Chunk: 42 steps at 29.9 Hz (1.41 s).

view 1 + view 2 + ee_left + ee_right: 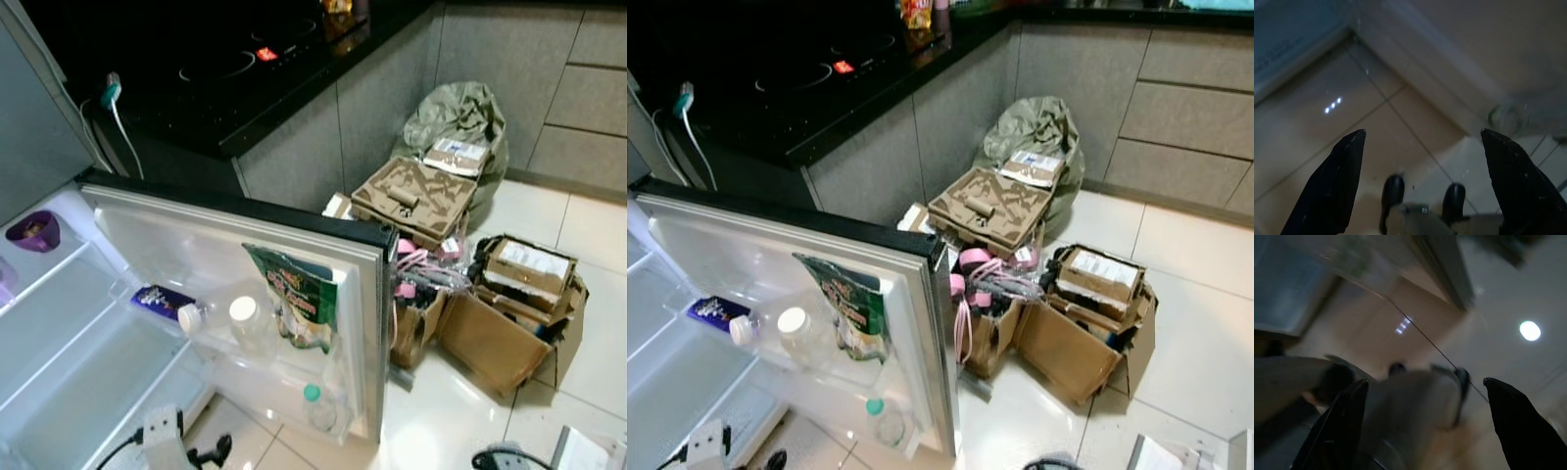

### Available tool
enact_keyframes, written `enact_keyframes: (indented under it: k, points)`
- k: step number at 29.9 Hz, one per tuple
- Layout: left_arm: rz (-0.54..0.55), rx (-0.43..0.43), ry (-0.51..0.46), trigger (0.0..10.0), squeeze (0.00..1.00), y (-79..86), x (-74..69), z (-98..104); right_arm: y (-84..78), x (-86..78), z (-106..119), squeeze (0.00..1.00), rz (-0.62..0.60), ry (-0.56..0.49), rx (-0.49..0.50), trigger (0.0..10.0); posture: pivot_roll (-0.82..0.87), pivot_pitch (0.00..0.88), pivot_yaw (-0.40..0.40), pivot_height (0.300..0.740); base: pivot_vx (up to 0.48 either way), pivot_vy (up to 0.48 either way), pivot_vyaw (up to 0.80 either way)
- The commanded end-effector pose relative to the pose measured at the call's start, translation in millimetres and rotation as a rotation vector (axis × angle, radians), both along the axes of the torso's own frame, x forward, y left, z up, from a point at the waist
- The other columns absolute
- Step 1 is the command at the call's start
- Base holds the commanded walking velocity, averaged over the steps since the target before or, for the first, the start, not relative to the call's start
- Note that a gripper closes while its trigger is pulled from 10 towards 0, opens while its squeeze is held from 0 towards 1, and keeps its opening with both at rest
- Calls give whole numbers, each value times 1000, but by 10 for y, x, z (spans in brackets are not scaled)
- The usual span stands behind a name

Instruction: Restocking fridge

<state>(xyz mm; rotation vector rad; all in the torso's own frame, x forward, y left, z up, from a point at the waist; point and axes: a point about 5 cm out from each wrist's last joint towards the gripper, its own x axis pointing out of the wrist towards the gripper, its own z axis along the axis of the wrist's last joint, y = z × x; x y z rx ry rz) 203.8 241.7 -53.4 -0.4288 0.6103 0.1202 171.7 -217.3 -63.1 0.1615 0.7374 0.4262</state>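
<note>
The fridge door stands wide open in front of me. Its upper door shelf holds a purple packet, a clear bottle lying on its side, a white-lidded jar and a green snack bag. A green-capped bottle stands in the lower door shelf. A purple bowl sits on an inner fridge shelf. My left gripper hangs open over the floor tiles by the door's foot. My right gripper is open too, in a blurred view of the floor.
Open cardboard boxes with pink items, a moulded cardboard tray and a grey-green sack crowd the floor right of the door. A black hob counter runs behind. White tile floor lies at far right.
</note>
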Motion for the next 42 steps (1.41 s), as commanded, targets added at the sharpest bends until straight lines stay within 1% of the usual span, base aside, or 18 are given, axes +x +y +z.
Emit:
enact_keyframes:
  k: [1, 4, 7, 9, 11, 12, 17, 19, 22, 23, 24, 25, 26, 28, 30, 34, 41, 42]
  points:
    - [31, 39, -53, 10000, 0, 180, 56, 105, 85, 33, 37, 0, 70, -32, 52, 10000, -166, 144, 112, 740, 0, 0, 0]
    - [51, 40, -98, 10000, 0, 240, 136, 184, 124, 104, 106, 0, 114, -72, 108, 10000, -167, 145, 111, 740, 0, 0, 0]
    - [75, 39, -209, 10000, 0, 361, 288, 367, 204, 205, 253, 0, 224, -145, 213, 10000, -167, 145, 110, 740, 0, 0, 0]
    - [80, 38, -233, 10000, 0, 383, 316, 405, 217, 218, 282, 0, 250, -158, 232, 10000, -165, 147, 109, 740, 0, 0, 0]
    - [99, 30, -311, 10000, 0, 471, 392, 531, 249, 236, 360, 0, 329, -185, 267, 10000, -164, 148, 108, 740, 0, 0, 0]
    - [100, 29, -382, 10000, 0, 545, 459, 654, 282, 235, 438, 0, 409, -207, 301, 10000, -159, 148, 107, 740, 0, 0, 0]
    - [49, -16, -500, 10000, 0, 576, 574, 839, 348, 208, 552, 0, 527, -224, 359, 10000, -150, 143, 101, 740, 0, 0, 0]
    - [32, -25, -517, 10000, 0, 569, 594, 867, 358, 205, 568, 0, 542, -225, 364, 10000, -150, 143, 101, 740, 0, 0, 0]
    - [-116, -94, -618, 10000, 0, 506, 714, 1056, 422, 200, 646, 0, 611, -231, 394, 10000, -147, 144, 98, 740, 0, 0, 0]
    - [-116, -94, -618, 10000, 0, 506, 714, 1056, 422, 200, 646, 0, 611, -231, 394, 10000, -147, 144, 98, 740, 0, 0, 0]
    - [-147, -104, -633, 10000, 0, 496, 737, 1097, 434, 202, 662, 0, 621, -233, 397, 10000, -147, 144, 98, 740, 0, 0, 0]
    - [-239, -99, -663, 10000, 0, 494, 778, 1209, 448, 203, 684, 0, 634, -234, 401, 10000, -146, 146, 98, 740, 0, 0, 0]
    - [-239, -99, -663, 10000, 0, 494, 778, 1209, 448, 203, 684, 0, 634, -234, 401, 10000, -146, 146, 98, 740, 0, 0, 0]
    - [-428, -99, -723, 10000, 0, 501, 825, 1456, 473, 164, 737, 0, 667, -219, 419, 10000, -145, 145, 97, 740, 0, 0, 0]
    - [-453, -101, -731, 10000, 0, 509, 828, 1498, 478, 147, 746, 0, 677, -213, 425, 10000, -145, 145, 97, 740, 0, 0, 0]
    - [-584, -104, -755, 10000, 0, 493, 813, 1655, 485, 27, 763, 0, 727, -164, 458, 10000, -144, 159, 92, 740, 0, 0, 0]
    - [-658, -111, -745, 10000, 0, 386, 797, 1654, 486, -24, 801, 0, 758, -145, 478, 10000, -145, 170, 97, 740, 0, 0, 0]
    - [-697, -98, -726, 10000, 0, 327, 781, 1639, 517, -47, 845, 0, 782, -142, 492, 10000, -146, 170, 97, 740, 0, 0, 0]
